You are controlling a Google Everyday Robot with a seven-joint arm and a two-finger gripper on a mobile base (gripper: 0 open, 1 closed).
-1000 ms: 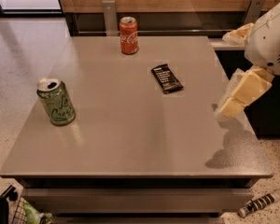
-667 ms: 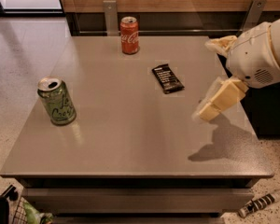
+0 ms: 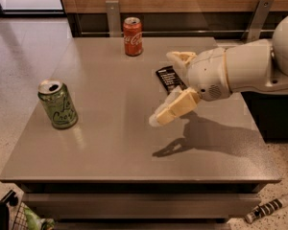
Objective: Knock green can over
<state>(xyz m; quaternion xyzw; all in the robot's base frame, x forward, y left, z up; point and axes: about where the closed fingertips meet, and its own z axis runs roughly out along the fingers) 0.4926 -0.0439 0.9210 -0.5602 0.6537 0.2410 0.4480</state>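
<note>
Green can (image 3: 58, 104): it stands upright near the left edge of the table (image 3: 110, 147), well apart from everything else.
Gripper (image 3: 164, 88): it hovers above mid-table, right of the can, with its two fingers spread apart and holding nothing.
Your approach: sweep left and strike the can's upper half from the side, so it tips rather than slides.
Steer clear: leave the red can (image 3: 132, 36) at the back and the dark packet (image 3: 166, 75) beneath the wrist untouched.
</note>
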